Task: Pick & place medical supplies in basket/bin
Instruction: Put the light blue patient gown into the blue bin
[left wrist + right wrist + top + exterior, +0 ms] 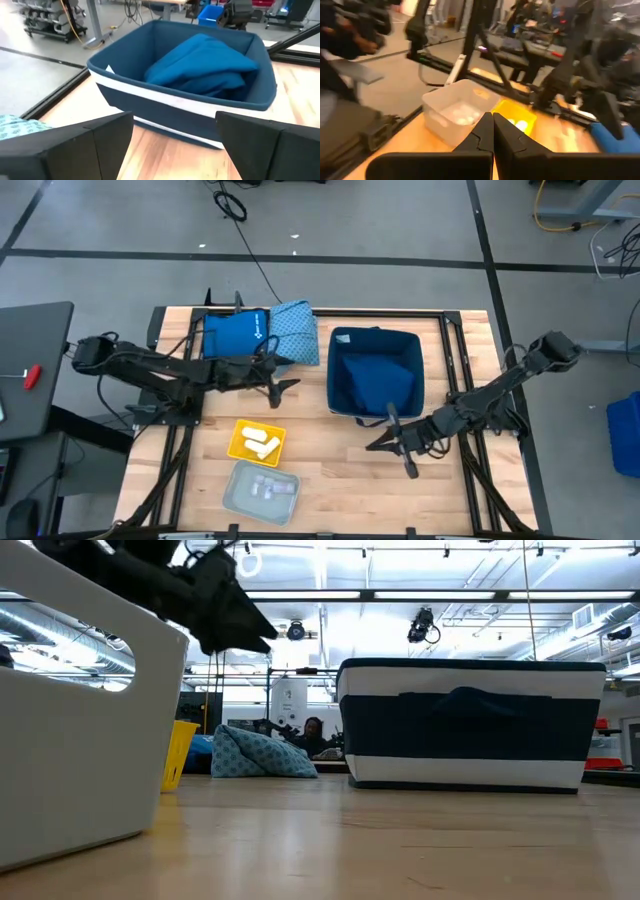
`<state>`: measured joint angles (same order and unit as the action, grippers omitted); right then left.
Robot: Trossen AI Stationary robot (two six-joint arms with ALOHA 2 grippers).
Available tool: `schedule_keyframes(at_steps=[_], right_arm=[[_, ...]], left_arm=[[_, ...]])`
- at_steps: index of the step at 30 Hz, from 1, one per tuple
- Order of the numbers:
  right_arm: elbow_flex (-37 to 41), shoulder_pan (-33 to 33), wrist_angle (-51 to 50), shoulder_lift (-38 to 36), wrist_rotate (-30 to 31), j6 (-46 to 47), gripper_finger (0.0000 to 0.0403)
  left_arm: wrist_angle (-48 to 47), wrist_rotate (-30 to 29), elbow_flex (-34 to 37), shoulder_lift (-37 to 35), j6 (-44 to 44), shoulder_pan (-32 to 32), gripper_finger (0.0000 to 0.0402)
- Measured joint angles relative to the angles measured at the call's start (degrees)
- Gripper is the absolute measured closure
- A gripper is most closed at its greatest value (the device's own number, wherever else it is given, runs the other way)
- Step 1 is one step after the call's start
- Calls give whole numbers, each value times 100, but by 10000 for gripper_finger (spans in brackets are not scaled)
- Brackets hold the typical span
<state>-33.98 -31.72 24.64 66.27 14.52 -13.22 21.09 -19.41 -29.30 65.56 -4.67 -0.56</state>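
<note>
Three white tubes in yellow tray

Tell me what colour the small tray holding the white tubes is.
Yellow. The small tray shows best in the high view, beside the pale grey bin.

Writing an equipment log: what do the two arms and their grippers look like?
Both arms are dark, slim and jointed, with black cables running along them. The left gripper has two broad, flat, matte dark fingers. The right gripper has dark fingers tapering to narrow tips. No markings are visible.
</note>
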Motion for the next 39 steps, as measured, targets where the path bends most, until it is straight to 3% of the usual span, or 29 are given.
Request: schedule_keyframes(at_steps=[3,7,15,21,28,39], right_arm=[[127,9,-338,-538,-498,92,403],[790,139,175,-1347,-1008,172,403],[2391,521,1077,-2834,-1073,480,403],[3177,828,1316,-3726,-779,479,403],[3346,1013,1209,-4132,-753,460,400],[3346,1012,1027,-4125,-754,439,397]], left_arm=[[5,267,-89,186,-28,225,119],[16,420,-212,301,-25,393,119],[-129,515,-355,306,9,621,119],[-1067,751,-660,417,-3,1042,119],[-2193,714,-1312,1011,450,1425,119],[-3983,10,-2571,2080,1252,1460,85]])
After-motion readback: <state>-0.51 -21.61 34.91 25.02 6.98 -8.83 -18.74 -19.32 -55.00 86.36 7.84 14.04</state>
